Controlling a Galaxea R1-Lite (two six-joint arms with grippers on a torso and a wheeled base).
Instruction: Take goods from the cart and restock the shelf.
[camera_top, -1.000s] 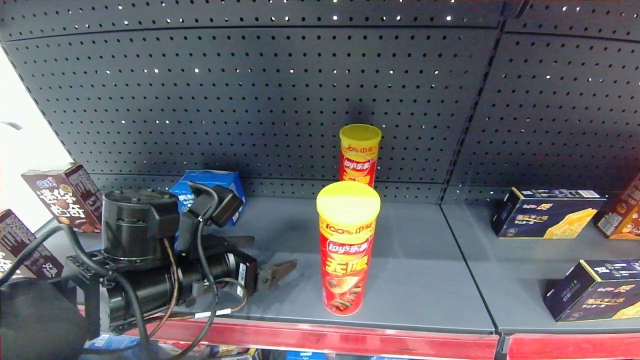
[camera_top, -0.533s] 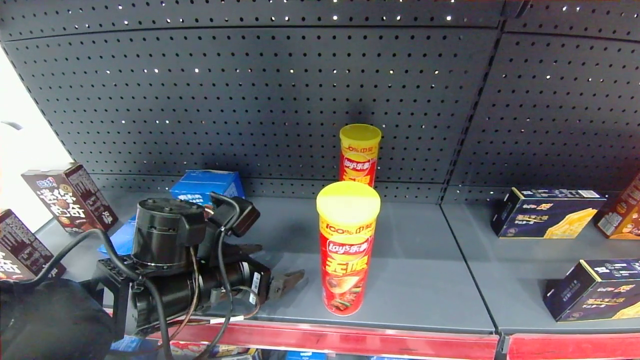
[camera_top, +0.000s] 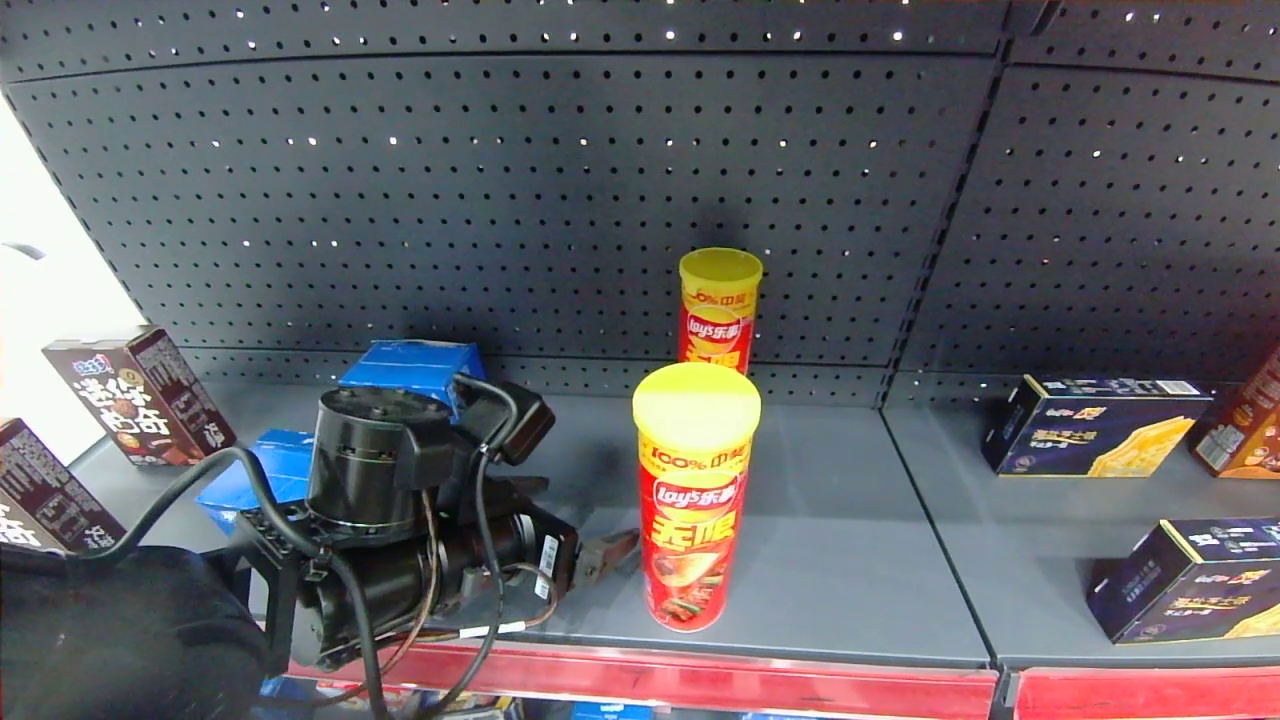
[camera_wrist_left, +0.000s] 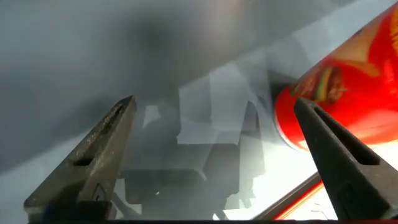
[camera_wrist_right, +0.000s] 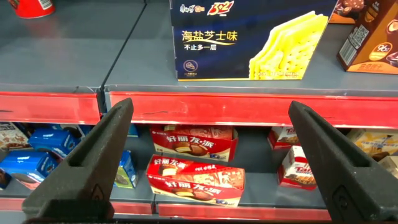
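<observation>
1 left hand (camera_wrist_left: 214, 112), fingers apart, low over shelf (camera_top: 850, 560) beside front chip can (camera_top: 695, 500).

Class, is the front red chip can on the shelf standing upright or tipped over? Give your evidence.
Upright. The front chip can stands on its base on the shelf, its yellow lid level on top.

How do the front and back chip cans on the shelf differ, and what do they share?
The front can stands near the front edge of the shelf; the back can stands by the pegboard. The front can shows whole; the back can's lower part is hidden behind it. The open left gripper sits beside the front can, away from the back can. Both are upright, red, yellow-lidded.
</observation>
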